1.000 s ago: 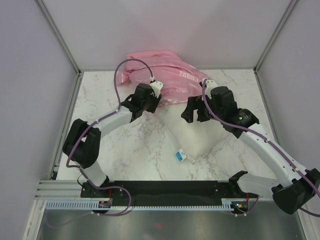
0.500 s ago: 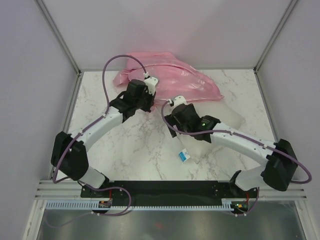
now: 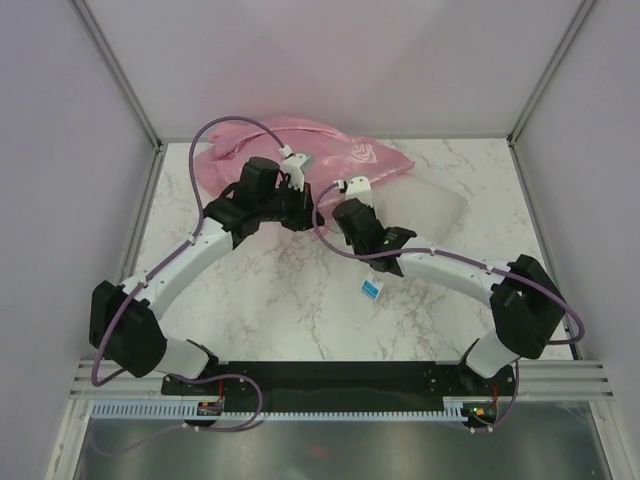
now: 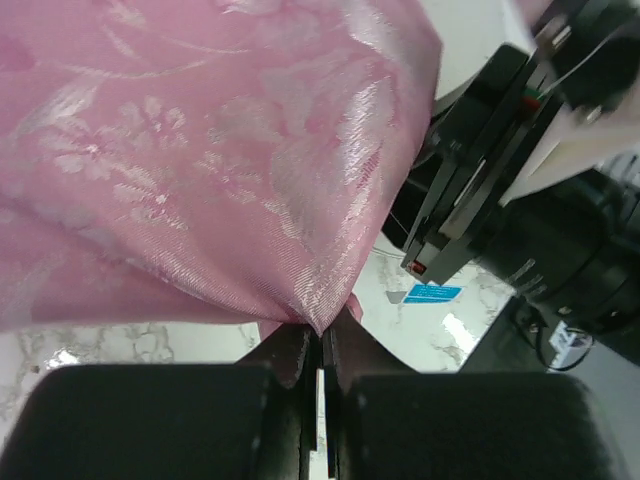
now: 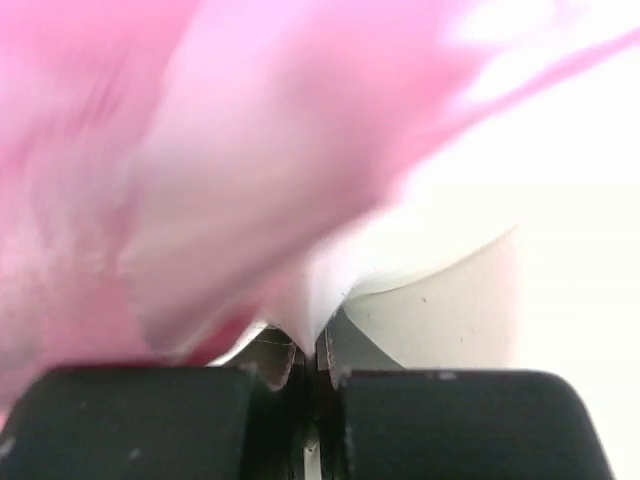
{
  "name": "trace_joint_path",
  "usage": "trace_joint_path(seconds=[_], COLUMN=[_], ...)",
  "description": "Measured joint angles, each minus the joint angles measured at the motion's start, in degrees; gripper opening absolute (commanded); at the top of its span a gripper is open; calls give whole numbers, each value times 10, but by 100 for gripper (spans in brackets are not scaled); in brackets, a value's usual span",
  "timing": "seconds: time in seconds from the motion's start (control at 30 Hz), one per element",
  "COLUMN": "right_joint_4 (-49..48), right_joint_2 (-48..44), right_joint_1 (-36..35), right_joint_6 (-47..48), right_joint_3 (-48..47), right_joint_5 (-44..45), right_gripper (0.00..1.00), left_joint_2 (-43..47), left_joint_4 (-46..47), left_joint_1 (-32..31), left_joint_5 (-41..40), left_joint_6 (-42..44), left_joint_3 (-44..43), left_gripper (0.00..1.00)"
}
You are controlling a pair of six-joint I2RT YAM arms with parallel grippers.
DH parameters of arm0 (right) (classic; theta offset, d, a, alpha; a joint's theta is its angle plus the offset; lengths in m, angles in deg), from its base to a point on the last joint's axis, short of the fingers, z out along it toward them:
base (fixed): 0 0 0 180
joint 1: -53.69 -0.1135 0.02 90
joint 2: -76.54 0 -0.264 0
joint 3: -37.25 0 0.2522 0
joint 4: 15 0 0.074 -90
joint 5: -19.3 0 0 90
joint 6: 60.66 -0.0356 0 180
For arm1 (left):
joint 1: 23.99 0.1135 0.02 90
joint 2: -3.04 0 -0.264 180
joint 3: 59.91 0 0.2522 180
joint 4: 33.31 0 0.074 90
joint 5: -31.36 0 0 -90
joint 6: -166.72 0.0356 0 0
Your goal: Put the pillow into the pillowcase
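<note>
The pink satin pillowcase lies bunched at the back of the table. My left gripper is shut on a fold of its near edge, and the left wrist view shows the rose-patterned pillowcase pinched between the closed jaws of the left gripper. Just right of it, my right gripper is shut too; in the blurred right wrist view the right gripper nips a pale pink fold of pillowcase. The white pillow lies right of both grippers, its blue tag towards the front.
The two wrists are close together, and the right arm's black body fills the right of the left wrist view. White walls enclose the marble table on three sides. The black base rail runs along the front.
The right arm swung left. The pillowcase has been drawn left and the pillow has shifted towards the back right. The right gripper has gone from open to shut.
</note>
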Motion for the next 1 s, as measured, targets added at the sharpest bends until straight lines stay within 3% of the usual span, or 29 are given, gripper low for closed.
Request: trace_joint_path(seconds=[0.17,0.4,0.7,0.8,1.0], right_joint_4=[-38,-43,-149,-129,6], right_joint_2=[-83,-171,-181,-198,-259], right_joint_1=[38,88,98,98,114], right_joint_6=[-30,-63,-160,-172,-170], right_joint_3=[1,-73,-73,-63,-56], right_joint_5=[-82,-267,-443,-452,-445], right_gripper=[0,0,0,0,0], left_joint_2=[27,40,-31,-37,-26], left_joint_4=[-14,-27,15,17,24], left_joint_1=[3,-7,-129,-137,-123], left_joint_5=[54,133,200,207,213], left_joint_6=[-39,-126,-281,-307,-318], left_joint_3=[-33,-178,-316,-316,-310], left_gripper=[2,2,2,2,2])
